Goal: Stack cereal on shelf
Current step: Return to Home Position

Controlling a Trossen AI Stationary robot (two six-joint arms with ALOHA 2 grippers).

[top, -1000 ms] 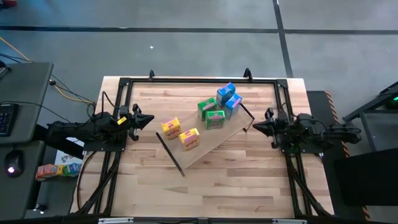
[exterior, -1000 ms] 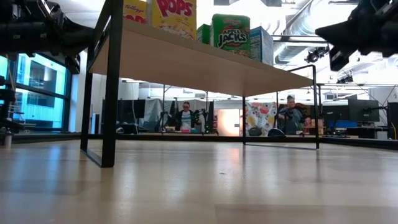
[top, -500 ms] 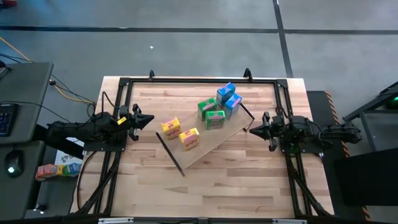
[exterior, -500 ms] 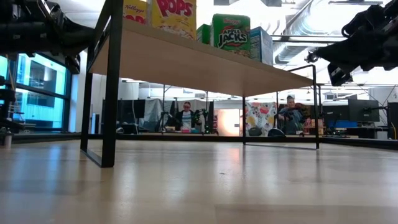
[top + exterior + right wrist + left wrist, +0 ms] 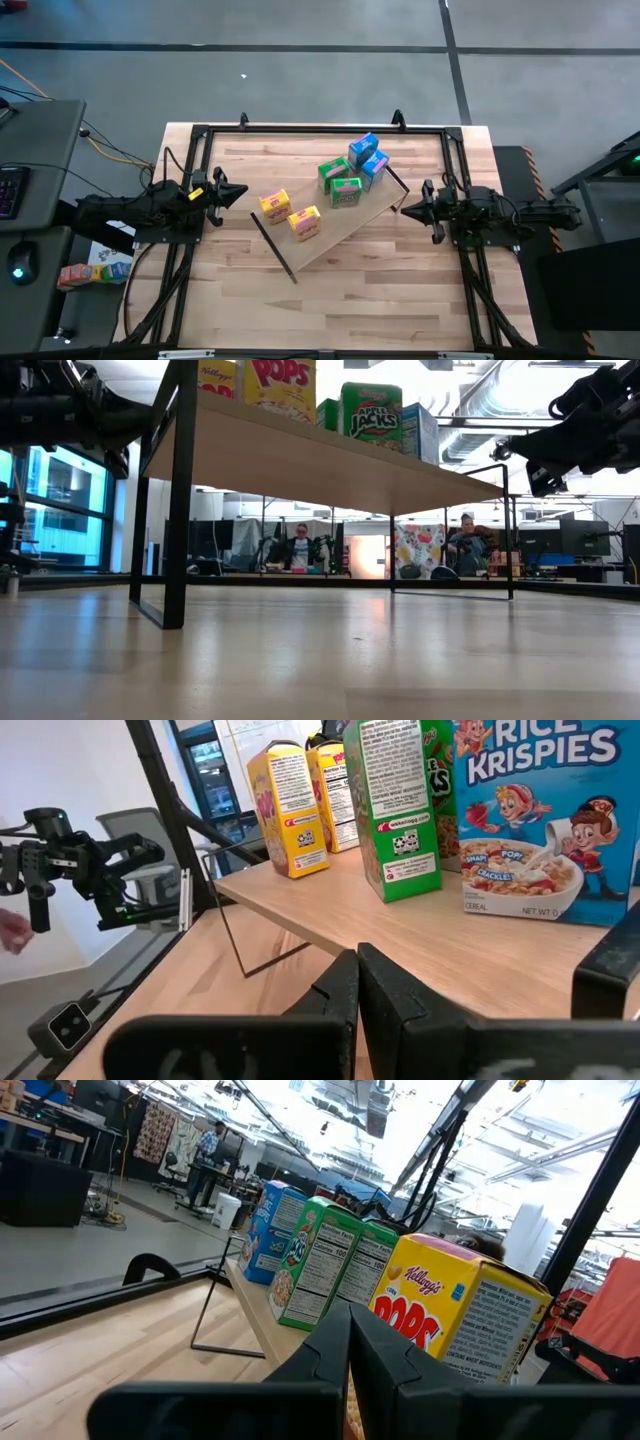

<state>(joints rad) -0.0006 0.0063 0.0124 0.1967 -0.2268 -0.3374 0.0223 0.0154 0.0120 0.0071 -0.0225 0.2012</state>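
The shelf (image 5: 345,222) is a pale board on black end brackets (image 5: 180,490), lying slantwise across the middle of the table. All six cereal boxes stand upright on it on their bases: two yellow (image 5: 275,206) (image 5: 305,222), two green (image 5: 333,170) (image 5: 345,192) and two blue (image 5: 363,148) (image 5: 376,165). My left gripper (image 5: 244,192) is shut and empty, above the table left of the yellow boxes. My right gripper (image 5: 403,209) is shut and empty, just right of the shelf's right end. It points at the boxes (image 5: 400,810).
A black metal frame (image 5: 320,128) runs around the table's edges. Bare tabletop (image 5: 380,290) lies between the shelf and the near edge. A desk with a keyboard (image 5: 10,185) stands off the table's left. People (image 5: 298,545) are in the room far behind.
My right gripper has gone a little down, then stopped. It has stayed shut. The boxes, the shelf and my left gripper have kept still.
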